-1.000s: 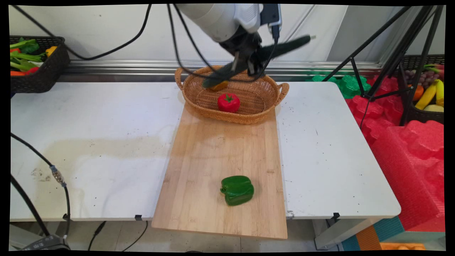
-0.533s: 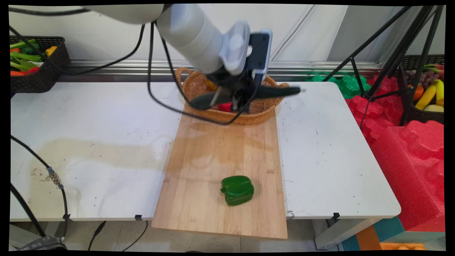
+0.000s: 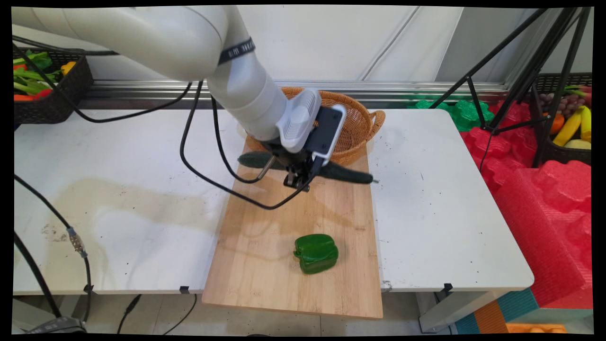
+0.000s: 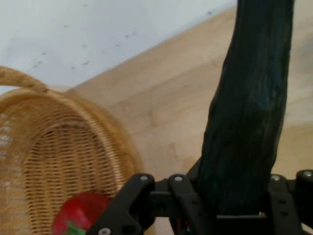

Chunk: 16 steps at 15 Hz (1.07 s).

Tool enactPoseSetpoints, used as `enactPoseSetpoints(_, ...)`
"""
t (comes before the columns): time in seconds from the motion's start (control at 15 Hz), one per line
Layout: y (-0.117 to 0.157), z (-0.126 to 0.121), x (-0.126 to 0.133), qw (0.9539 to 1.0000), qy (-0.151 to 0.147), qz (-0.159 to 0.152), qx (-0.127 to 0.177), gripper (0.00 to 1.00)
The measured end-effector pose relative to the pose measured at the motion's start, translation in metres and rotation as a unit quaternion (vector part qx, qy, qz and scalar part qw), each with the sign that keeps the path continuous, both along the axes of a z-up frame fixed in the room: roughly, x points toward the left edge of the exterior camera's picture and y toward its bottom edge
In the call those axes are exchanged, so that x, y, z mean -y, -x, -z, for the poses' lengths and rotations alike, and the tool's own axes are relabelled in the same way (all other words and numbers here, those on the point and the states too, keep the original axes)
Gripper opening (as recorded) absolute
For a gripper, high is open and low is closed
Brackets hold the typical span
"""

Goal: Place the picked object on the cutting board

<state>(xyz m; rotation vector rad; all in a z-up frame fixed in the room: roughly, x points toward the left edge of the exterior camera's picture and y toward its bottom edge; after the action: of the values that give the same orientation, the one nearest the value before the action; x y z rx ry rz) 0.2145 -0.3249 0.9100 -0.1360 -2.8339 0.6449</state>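
The black two-finger gripper [image 3: 299, 182] is clenched around the middle of a long dark-green cucumber [image 3: 348, 173], which lies crosswise over the far end of the wooden cutting board [image 3: 284, 265], just near of the wicker basket [image 3: 360, 124]. In the hand view the cucumber [image 4: 249, 112] rises between the linkage, with a red tomato [image 4: 78, 215] inside the basket [image 4: 54, 156]. A green bell pepper [image 3: 316, 253] rests on the board's near half, well apart from the gripper, and the board lies on the white table [image 3: 440, 218].

The arm hides the wicker basket's [image 3: 360, 124] left half; the cucumber's [image 4: 249, 112] far end runs off the hand view's top edge.
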Motion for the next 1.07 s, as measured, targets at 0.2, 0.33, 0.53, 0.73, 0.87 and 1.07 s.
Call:
enactPoseSetpoints(0.2,-0.002,0.02,0.004,0.9996,-0.013,0.022,0.015,0.0)
enactPoseSetpoints(0.33,0.003,0.033,0.006,0.9992,-0.017,0.03,0.022,0.0)
enactPoseSetpoints(0.53,0.012,0.05,0.009,0.9982,-0.024,0.045,0.033,0.0)
enactPoseSetpoints(0.73,0.02,0.066,0.01,0.9965,-0.035,0.063,0.042,0.0)
enactPoseSetpoints(0.87,0.024,0.073,0.01,0.9959,-0.035,0.07,0.045,0.0)
enactPoseSetpoints(1.07,0.024,0.078,0.009,0.9954,-0.034,0.075,0.048,0.0)
